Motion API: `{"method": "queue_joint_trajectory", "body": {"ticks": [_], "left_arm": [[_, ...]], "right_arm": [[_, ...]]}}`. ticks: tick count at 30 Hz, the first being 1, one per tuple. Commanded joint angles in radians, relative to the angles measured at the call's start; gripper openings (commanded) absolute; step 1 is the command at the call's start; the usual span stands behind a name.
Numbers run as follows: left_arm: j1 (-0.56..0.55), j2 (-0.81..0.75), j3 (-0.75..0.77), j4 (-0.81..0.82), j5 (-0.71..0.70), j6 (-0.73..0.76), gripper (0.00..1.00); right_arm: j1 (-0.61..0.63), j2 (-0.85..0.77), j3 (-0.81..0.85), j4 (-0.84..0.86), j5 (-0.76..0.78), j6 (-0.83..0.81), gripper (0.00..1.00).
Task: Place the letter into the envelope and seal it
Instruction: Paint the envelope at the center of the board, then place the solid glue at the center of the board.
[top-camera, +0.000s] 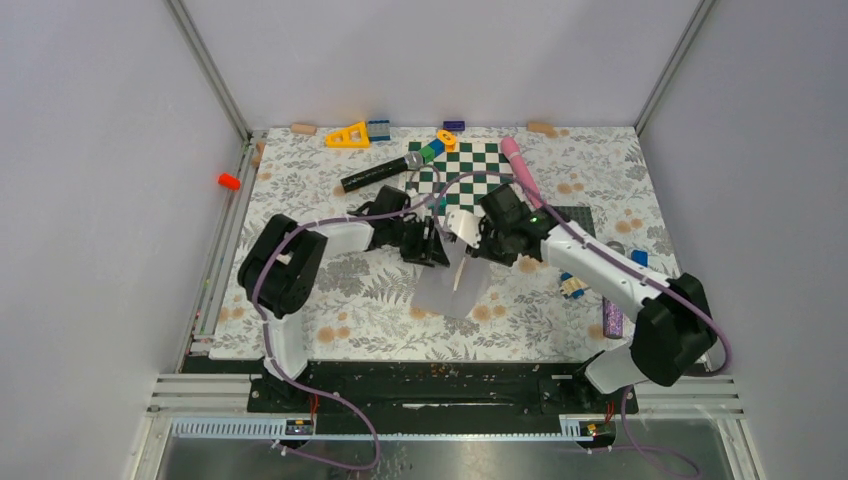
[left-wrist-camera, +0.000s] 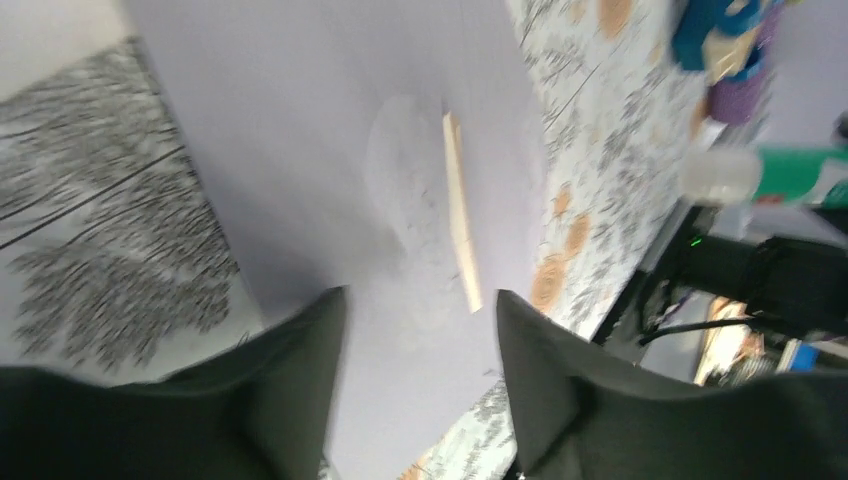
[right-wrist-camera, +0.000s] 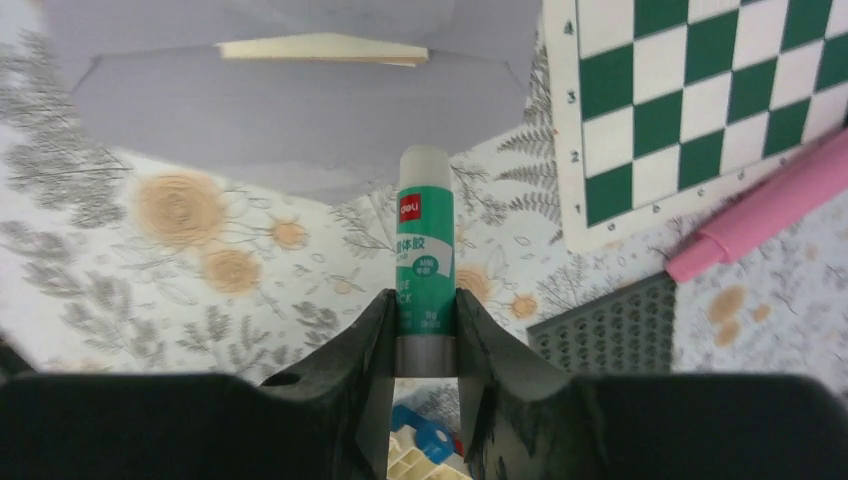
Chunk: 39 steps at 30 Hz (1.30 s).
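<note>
The left gripper (left-wrist-camera: 420, 300) is hovering, jaws apart, just above the light grey envelope (left-wrist-camera: 330, 150), which is lying flat on the floral tablecloth (top-camera: 330, 300) with the cream letter (left-wrist-camera: 460, 210) edge showing. The right gripper (right-wrist-camera: 425, 305) is clamping a green glue stick (right-wrist-camera: 425, 230), its tip near the envelope's edge.

The envelope (top-camera: 452, 288) lay flat in front of me near the middle of the floral tabletop (top-camera: 330, 300). It was plain light grey paper, and its flap (right-wrist-camera: 270, 140) was opened out flat, not sealed. The letter (right-wrist-camera: 320, 48) sat inside, and I saw only its thin cream edge at the mouth. A paler, rough patch (left-wrist-camera: 405, 190) marked the grey paper just beside that edge.
</note>
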<state>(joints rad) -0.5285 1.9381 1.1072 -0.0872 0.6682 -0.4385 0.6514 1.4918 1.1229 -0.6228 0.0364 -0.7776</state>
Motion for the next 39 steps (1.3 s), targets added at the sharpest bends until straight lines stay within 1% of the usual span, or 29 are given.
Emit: {"method": "queue_joint_trajectory", "body": {"ticks": [1, 3, 5, 7, 8, 13, 15, 17, 20, 21, 22, 24, 25, 26, 30, 33, 36, 39], "left_arm": [[0.086, -0.140, -0.046, 0.132, 0.067, -0.011, 0.66], [0.109, -0.188, -0.063, 0.169, 0.106, -0.011, 0.77], [0.128, -0.230, -0.077, 0.221, 0.175, -0.020, 0.90], [0.140, -0.267, -0.083, 0.263, 0.240, -0.025, 0.98], [0.143, -0.283, -0.089, 0.301, 0.279, -0.027, 0.99], [0.143, -0.359, -0.102, 0.422, 0.483, -0.001, 0.99], [0.136, -0.372, -0.097, 0.432, 0.547, 0.031, 0.99], [0.122, -0.376, -0.089, 0.432, 0.602, 0.053, 0.99], [0.077, -0.389, -0.081, 0.401, 0.646, 0.089, 0.97], [0.057, -0.394, -0.069, 0.332, 0.647, 0.154, 0.97], [0.038, -0.398, -0.046, 0.225, 0.635, 0.238, 0.97], [-0.007, -0.398, 0.013, -0.033, 0.591, 0.451, 0.97], [-0.026, -0.395, 0.031, -0.107, 0.574, 0.519, 0.96], [-0.043, -0.391, 0.040, -0.140, 0.565, 0.542, 0.96], [-0.063, -0.375, 0.052, -0.146, 0.548, 0.532, 0.94], [-0.087, -0.366, 0.060, -0.147, 0.545, 0.526, 0.90], [-0.117, -0.354, 0.071, -0.181, 0.526, 0.549, 0.87], [-0.141, -0.339, 0.077, -0.202, 0.521, 0.561, 0.82]], "right_arm": [[-0.034, -0.080, 0.059, -0.145, -0.336, 0.035, 0.00], [-0.040, -0.097, 0.070, -0.181, -0.412, 0.028, 0.00], [-0.050, -0.102, 0.091, -0.214, -0.483, 0.028, 0.00], [-0.058, -0.104, 0.114, -0.241, -0.545, 0.031, 0.00], [-0.064, -0.100, 0.127, -0.258, -0.580, 0.032, 0.00], [-0.129, -0.064, 0.197, -0.368, -0.812, 0.028, 0.00], [-0.155, -0.033, 0.228, -0.435, -0.917, 0.002, 0.00], [-0.164, 0.004, 0.261, -0.504, -0.974, -0.033, 0.00], [-0.165, 0.057, 0.291, -0.573, -1.016, -0.064, 0.00], [-0.165, 0.070, 0.299, -0.590, -1.023, -0.076, 0.00], [-0.164, 0.080, 0.306, -0.605, -1.027, -0.089, 0.00], [-0.165, 0.092, 0.315, -0.628, -1.035, -0.107, 0.00], [-0.165, 0.093, 0.316, -0.634, -1.040, -0.113, 0.00], [-0.166, 0.094, 0.316, -0.637, -1.044, -0.115, 0.00], [-0.165, 0.107, 0.316, -0.649, -1.050, -0.120, 0.00], [-0.165, 0.130, 0.319, -0.657, -1.063, -0.123, 0.00], [-0.165, 0.149, 0.335, -0.656, -1.065, -0.112, 0.00], [-0.165, 0.165, 0.344, -0.628, -1.052, -0.073, 0.00]]}}
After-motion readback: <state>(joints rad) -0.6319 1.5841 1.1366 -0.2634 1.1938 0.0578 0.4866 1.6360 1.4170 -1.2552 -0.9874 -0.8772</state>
